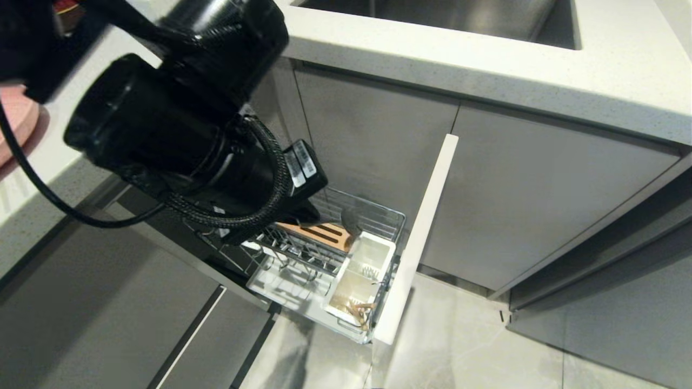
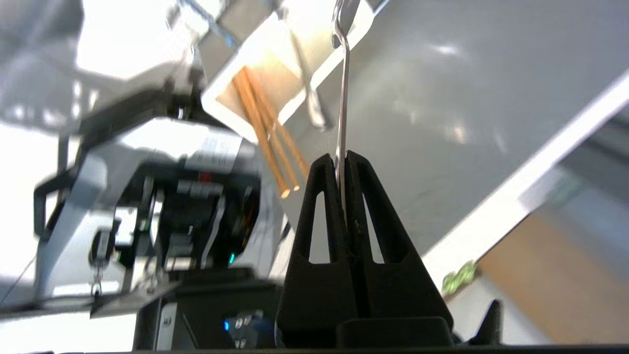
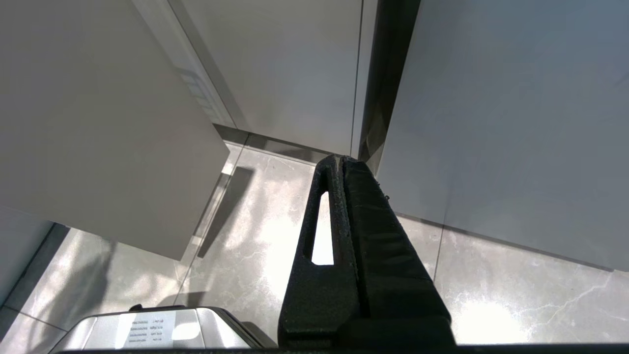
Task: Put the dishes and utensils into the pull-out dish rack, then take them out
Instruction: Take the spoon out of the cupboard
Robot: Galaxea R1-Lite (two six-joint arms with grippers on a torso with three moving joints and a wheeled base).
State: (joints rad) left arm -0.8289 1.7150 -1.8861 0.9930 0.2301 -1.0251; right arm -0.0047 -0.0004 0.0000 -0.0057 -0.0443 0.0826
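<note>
Spoon [image 2: 343,98] pinched by its handle tip in left hand [image 2: 342,162], at centre frame above utensil box [image 1: 359,275] holding chopsticks [image 1: 359,312]. Thin grip; could swivel or slip, missing the compartment. Right hand [image 3: 339,164] closed on nothing, parked over floor.

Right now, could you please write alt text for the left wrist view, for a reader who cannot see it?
The left gripper is shut on the thin handle of a silver spoon, which stretches away from the fingertips toward the white utensil box. A few wooden chopsticks lean out of that box, with pale cabinet panels behind.
</note>
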